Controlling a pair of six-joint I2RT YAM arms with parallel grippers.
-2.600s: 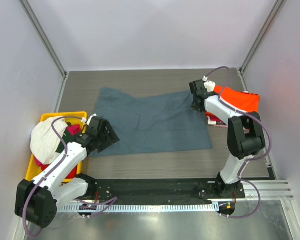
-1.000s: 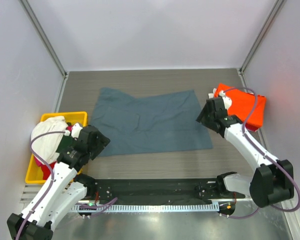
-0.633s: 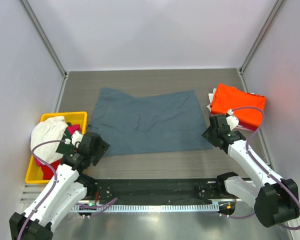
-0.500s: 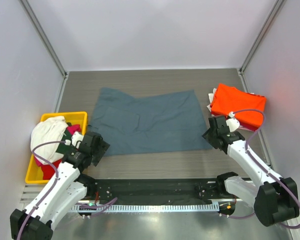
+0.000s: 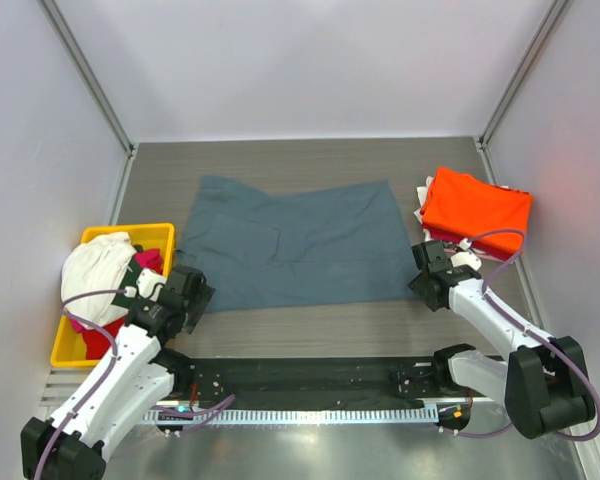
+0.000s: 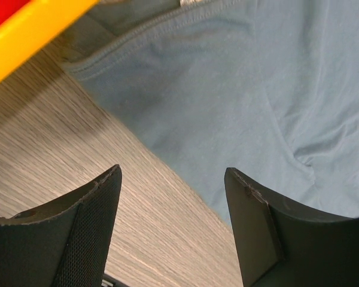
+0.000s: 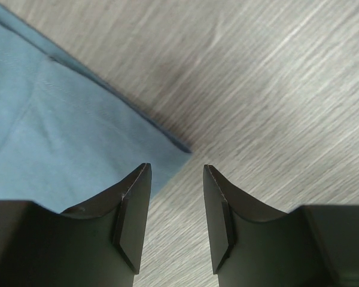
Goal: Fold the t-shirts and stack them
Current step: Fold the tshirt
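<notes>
Two empty parted claws, left claw (image 6: 173, 179) by yellow bin (image 6: 25, 28), right claw (image 7: 176, 170) at blue-grey tee (image 7: 66, 131) corner.

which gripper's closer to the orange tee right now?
Right. The right gripper hovers just on the near side of the orange t-shirt, above a corner of the blue-grey t-shirt; the left gripper is across the table, beside the yellow bin.

Left of frame: slate blue-grey tee (image 7: 60, 119) flat on wood-grain surface (image 7: 275, 78), its corner at mid-frame. Bottom: right claw (image 7: 176, 169), jaws parted just below that corner, nothing between them.
</notes>
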